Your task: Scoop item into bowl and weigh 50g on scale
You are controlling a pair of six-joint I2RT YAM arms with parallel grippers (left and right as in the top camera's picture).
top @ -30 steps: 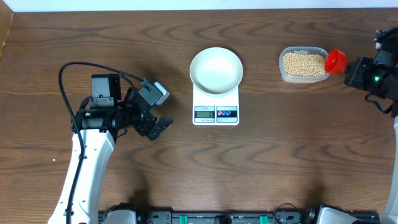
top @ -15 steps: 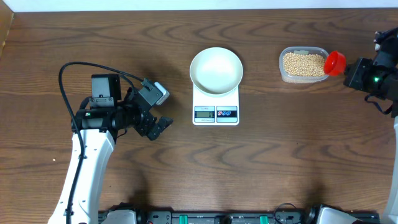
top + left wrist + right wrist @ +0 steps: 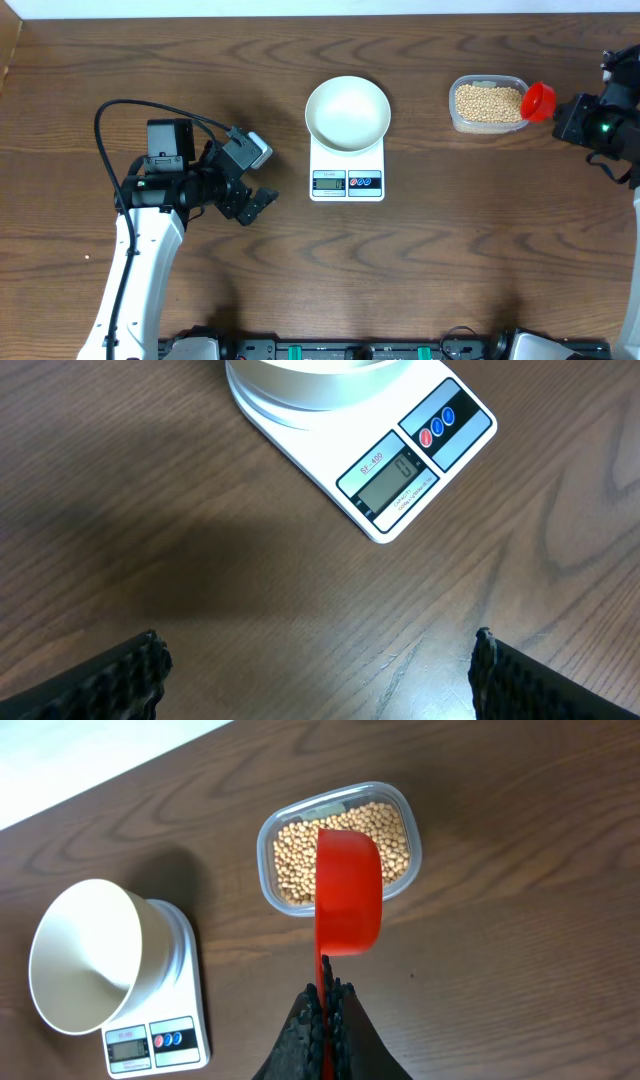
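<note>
Beige beans (image 3: 293, 860), small, hard and round, are probably light but quick to roll and spill, so they are better lifted in the red scoop (image 3: 347, 895) than pinched. They lie in the clear tub (image 3: 268, 830) just ahead of the right gripper (image 3: 325, 1010), which is clamped on the scoop's handle (cup over the tub). The bowl (image 3: 85, 960) sits on the scale (image 3: 160, 1042), ahead and to its left. The left gripper (image 3: 318, 680) gapes wide and empty, with the scale ahead of it. The scale's red label seems to read "SF-400".

Dark wooden table (image 3: 480, 230) — a clear plastic tub (image 3: 486, 81), red scoop (image 3: 538, 100) above it
</note>
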